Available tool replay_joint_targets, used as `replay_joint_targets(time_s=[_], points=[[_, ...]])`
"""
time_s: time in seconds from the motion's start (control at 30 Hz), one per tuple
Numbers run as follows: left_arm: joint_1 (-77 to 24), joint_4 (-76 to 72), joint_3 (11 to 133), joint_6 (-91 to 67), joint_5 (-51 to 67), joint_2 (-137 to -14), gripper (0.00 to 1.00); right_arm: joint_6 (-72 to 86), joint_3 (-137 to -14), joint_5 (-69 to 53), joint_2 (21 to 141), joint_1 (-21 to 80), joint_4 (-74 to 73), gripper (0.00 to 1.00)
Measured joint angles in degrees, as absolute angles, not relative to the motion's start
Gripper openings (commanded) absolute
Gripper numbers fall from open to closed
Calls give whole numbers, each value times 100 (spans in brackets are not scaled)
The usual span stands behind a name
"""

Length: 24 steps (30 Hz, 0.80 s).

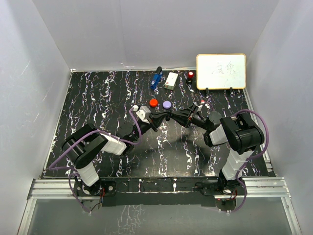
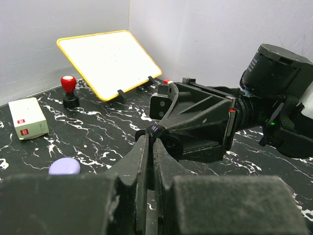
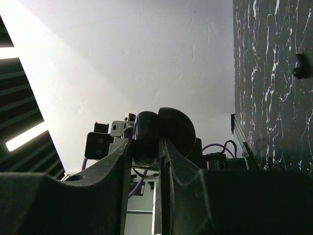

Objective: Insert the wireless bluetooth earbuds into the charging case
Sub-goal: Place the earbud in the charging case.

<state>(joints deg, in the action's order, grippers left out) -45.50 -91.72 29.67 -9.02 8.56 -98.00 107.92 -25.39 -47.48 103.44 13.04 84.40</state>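
Meeting — jaws well off table (image 1: 98,98) edges

Top looks down; 2 close wrist views face each other.

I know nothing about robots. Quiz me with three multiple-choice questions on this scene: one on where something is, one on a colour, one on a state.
1. Where does the whiteboard stand on the table?
A. far right corner
B. near left corner
C. middle

2. The round case beside the red case is:
A. green
B. lavender
C. yellow

3. The right gripper is:
A. open and empty
B. shut on a black case
C. shut on a spoon

Answers:
1 A: the top view shows it propped at the far right.
2 B: it is a pale purple disc.
3 B: in its wrist view, both fingers clamp the dark round case.
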Motion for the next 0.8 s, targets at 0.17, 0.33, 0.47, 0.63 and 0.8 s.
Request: replay_joint_targets(time_s=[0.17, 0.33, 0.47, 0.63, 0.8], points=[[-4550, -9168, 2923, -904, 862, -9791, 0, 10794, -2541, -4731, 10344, 1304, 8442, 0], [-4550, -9168, 2912, -906, 875, -9791, 0, 10794, -2541, -4729, 10344, 1304, 8442, 0], [-4550, -9168, 2912, -906, 875, -9791, 0, 10794, -2541, -4729, 10344, 1304, 8442, 0], [-4550, -9168, 2912, -906, 878, -9791, 2, 10794, -2543, -4729, 10344, 1304, 8444, 0], [-4550, -9168, 2895, -908, 878, -9789, 7, 10794, -2541, -4731, 10344, 1304, 8442, 0]])
